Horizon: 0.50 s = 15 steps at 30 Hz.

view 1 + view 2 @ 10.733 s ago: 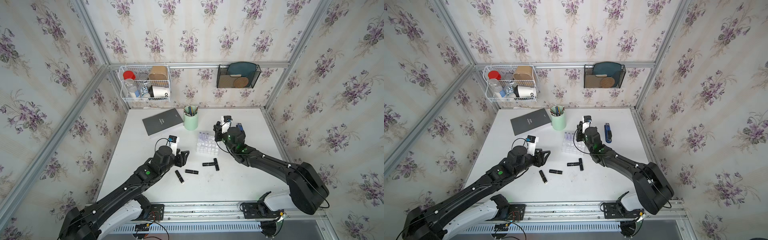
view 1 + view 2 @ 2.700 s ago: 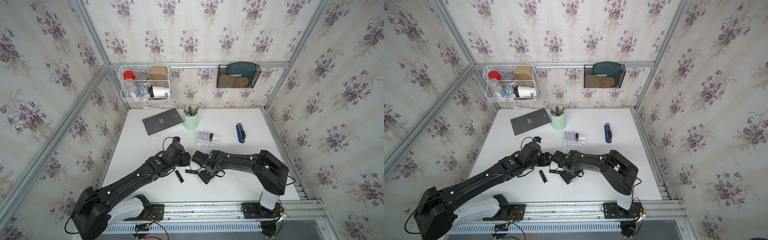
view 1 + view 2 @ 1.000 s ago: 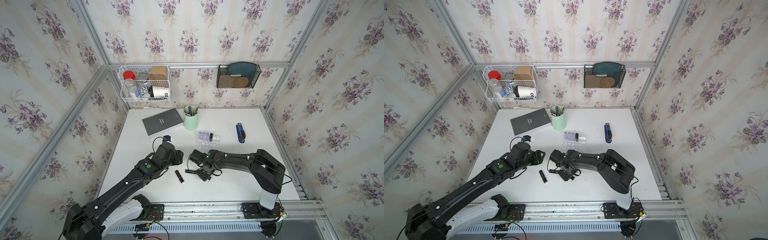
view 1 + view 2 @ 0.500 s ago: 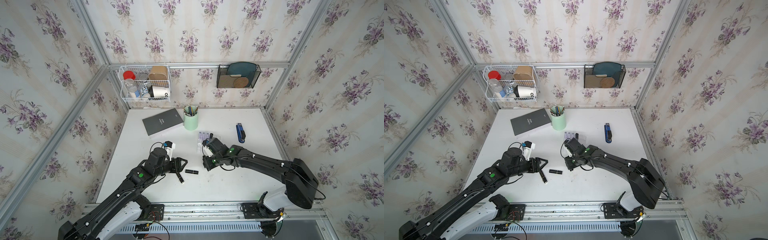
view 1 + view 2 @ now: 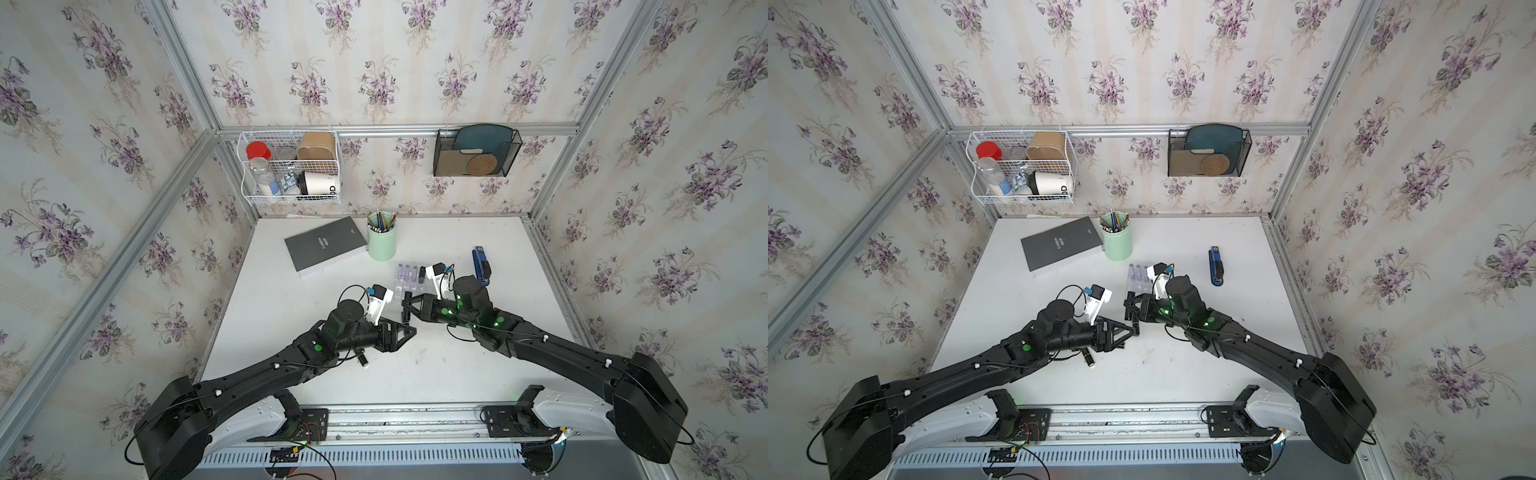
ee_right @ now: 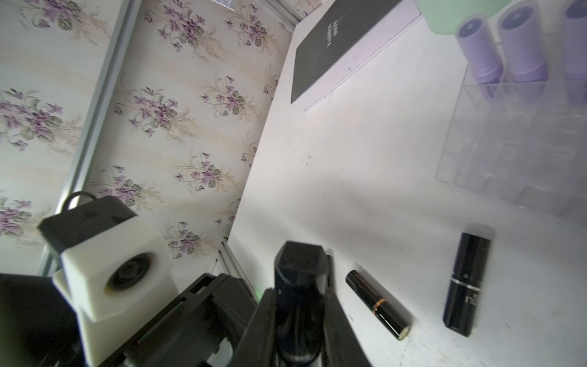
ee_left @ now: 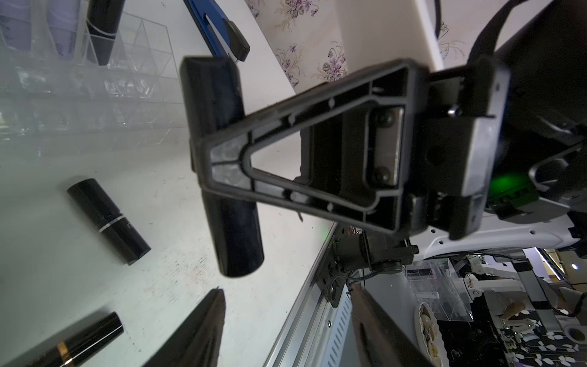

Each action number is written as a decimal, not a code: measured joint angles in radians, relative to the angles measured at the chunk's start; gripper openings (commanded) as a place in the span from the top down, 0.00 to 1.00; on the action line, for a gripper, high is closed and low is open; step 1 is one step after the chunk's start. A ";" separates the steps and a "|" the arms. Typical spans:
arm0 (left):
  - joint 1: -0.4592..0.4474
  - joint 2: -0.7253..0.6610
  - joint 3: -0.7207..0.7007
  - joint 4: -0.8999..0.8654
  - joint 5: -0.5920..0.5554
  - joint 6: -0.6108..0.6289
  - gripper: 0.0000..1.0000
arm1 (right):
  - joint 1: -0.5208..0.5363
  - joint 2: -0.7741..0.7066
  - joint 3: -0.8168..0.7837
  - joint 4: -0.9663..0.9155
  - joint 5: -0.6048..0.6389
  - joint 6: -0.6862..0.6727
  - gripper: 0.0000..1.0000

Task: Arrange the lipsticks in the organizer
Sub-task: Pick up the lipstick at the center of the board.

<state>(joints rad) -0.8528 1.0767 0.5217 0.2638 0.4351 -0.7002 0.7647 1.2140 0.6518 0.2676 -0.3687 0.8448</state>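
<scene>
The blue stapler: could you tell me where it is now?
In both top views the blue stapler lies on the table, on the robot's right side, just right of the organizer.

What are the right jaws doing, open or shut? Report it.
Shut on a black lipstick: in the right wrist view the right jaws press against both sides of the tube, with no gap.

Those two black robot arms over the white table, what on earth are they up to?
They are filling a clear organizer with lipsticks. The right gripper is shut on a black lipstick, near the organizer. The left gripper is open and empty, close beside it. Three lilac lipsticks and one black tube already stand in the organizer. A silver-banded lipstick and a gold-banded lipstick lie on the table.
</scene>
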 measured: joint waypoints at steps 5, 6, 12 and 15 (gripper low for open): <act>0.046 0.002 0.002 0.029 0.002 0.005 0.50 | 0.001 -0.017 -0.014 0.075 -0.044 0.050 0.82; 0.054 0.001 0.006 0.027 0.003 0.013 0.50 | 0.001 -0.018 -0.014 0.084 -0.053 0.056 0.82; 0.065 0.031 0.055 0.026 0.030 0.047 0.57 | 0.009 -0.021 -0.013 0.109 -0.103 0.072 0.82; 0.072 0.045 0.065 0.025 0.056 0.056 0.80 | 0.015 -0.022 -0.013 0.113 -0.108 0.070 0.81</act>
<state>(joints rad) -0.7803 1.1217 0.5869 0.2886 0.4915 -0.6437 0.7795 1.1923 0.6388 0.3801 -0.4763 0.9150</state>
